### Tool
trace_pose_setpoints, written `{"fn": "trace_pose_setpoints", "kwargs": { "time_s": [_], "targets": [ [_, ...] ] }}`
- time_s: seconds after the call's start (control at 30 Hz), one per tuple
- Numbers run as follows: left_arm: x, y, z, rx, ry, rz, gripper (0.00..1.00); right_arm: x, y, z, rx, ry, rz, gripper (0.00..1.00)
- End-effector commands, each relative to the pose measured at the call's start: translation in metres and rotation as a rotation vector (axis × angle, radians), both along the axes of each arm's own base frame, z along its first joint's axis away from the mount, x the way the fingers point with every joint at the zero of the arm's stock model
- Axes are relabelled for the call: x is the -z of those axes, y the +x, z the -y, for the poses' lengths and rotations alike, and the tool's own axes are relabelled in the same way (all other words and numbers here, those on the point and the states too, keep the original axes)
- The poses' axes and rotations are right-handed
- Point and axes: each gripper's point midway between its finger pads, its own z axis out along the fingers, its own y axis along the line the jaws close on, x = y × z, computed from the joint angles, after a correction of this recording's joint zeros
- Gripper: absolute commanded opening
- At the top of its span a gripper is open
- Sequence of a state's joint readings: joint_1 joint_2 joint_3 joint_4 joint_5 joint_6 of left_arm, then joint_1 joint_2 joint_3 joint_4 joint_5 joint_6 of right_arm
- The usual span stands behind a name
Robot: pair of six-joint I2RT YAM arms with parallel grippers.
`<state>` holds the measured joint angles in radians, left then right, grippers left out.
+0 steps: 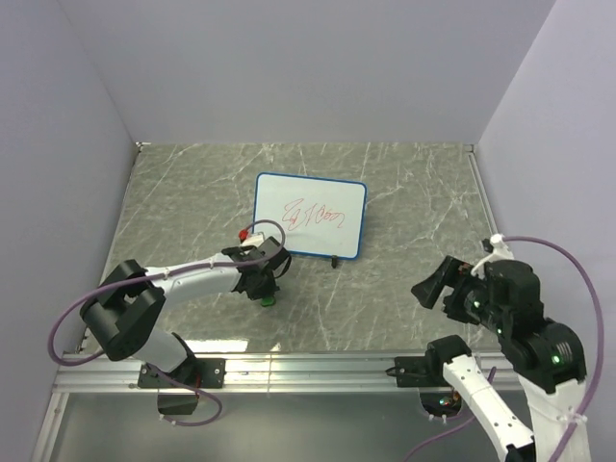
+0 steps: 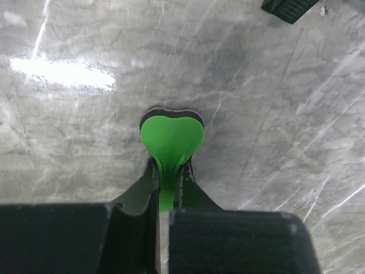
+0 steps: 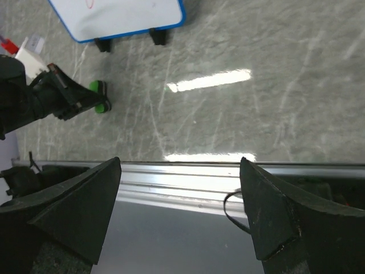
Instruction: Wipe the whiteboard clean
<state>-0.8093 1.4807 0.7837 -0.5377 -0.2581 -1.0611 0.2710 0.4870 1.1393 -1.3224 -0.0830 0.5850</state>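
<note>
My left pincer (image 2: 169, 166) is clenched on the stalk of the green eraser (image 2: 171, 136). Its dark felt base (image 2: 171, 110) faces the marbled surface (image 2: 274, 114), and I cannot tell whether it rests there or hangs just above.

I judge the pick-up done and the wiping not yet begun, since the red scribbles (image 1: 316, 214) are whole on the whiteboard (image 1: 310, 188). The board sits mid-surface on little black feet (image 1: 334, 260), with its near left corner just beside my left pincer.

As I read it, the next move is to lift the eraser over the blue frame (image 1: 361, 219), set the felt flat on the white face and sweep across the writing. The board looks light and may slide. My right pincer (image 1: 435, 282) is released with its jaws wide, well apart at the near right, and could steady the frame.

Room is fair, with open surface on every side of the board. The walls (image 1: 77, 115) close off the left, far and right sides, and the metal rail (image 1: 308, 364) runs along the near edge.
</note>
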Motion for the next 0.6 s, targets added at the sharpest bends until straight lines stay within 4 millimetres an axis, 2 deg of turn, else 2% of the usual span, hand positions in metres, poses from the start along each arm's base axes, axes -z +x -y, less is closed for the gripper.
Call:
{"fn": "trace_pose_setpoints", "kwargs": {
  "time_s": [0.0, 0.03, 0.1, 0.13, 0.2, 0.23, 0.3, 0.33, 0.37, 0.4, 0.43, 0.5, 0.53, 0.57],
  "targets": [
    [-0.005, 0.006, -0.006, 0.038, 0.034, 0.022, 0.00, -0.005, 0.032, -0.033, -0.124, 0.076, 0.018, 0.91],
    [-0.021, 0.017, 0.003, 0.060, 0.018, 0.060, 0.00, -0.007, 0.052, -0.047, -0.156, 0.111, 0.017, 0.90],
    [-0.039, 0.027, 0.007, 0.080, 0.031, 0.091, 0.00, -0.007, 0.073, -0.070, -0.229, 0.176, -0.013, 0.88],
    [-0.060, 0.039, 0.018, 0.108, 0.015, 0.132, 0.00, 0.008, 0.092, -0.078, -0.227, 0.174, -0.104, 0.88],
    [-0.080, 0.049, 0.024, 0.131, 0.024, 0.158, 0.00, 0.003, 0.120, -0.084, -0.213, 0.180, -0.101, 0.94],
    [-0.100, 0.063, 0.036, 0.156, 0.007, 0.201, 0.00, 0.010, 0.136, -0.087, -0.208, 0.179, -0.128, 1.00],
    [-0.118, 0.073, 0.045, 0.174, 0.001, 0.232, 0.00, -0.005, 0.169, -0.085, -0.204, 0.211, -0.034, 1.00],
    [-0.130, 0.082, 0.054, 0.192, -0.007, 0.250, 0.00, -0.004, 0.180, -0.088, -0.215, 0.243, -0.041, 1.00],
    [-0.136, 0.086, 0.058, 0.197, -0.014, 0.260, 0.00, -0.004, 0.190, -0.085, -0.204, 0.261, -0.031, 1.00],
    [-0.139, 0.089, 0.064, 0.206, -0.025, 0.266, 0.00, -0.008, 0.209, -0.077, -0.175, 0.285, 0.010, 1.00],
    [-0.143, 0.096, 0.074, 0.223, -0.041, 0.277, 0.00, 0.004, 0.220, -0.078, -0.181, 0.312, -0.031, 1.00],
    [-0.147, 0.102, 0.085, 0.239, -0.068, 0.290, 0.00, 0.010, 0.242, -0.073, -0.188, 0.348, -0.020, 0.99],
    [-0.141, 0.105, 0.090, 0.248, -0.066, 0.284, 0.00, 0.024, 0.251, -0.074, -0.197, 0.368, -0.048, 0.99],
    [-0.142, 0.107, 0.096, 0.255, -0.077, 0.290, 0.00, 0.028, 0.253, -0.078, -0.226, 0.394, -0.056, 0.98]
  ]
}}
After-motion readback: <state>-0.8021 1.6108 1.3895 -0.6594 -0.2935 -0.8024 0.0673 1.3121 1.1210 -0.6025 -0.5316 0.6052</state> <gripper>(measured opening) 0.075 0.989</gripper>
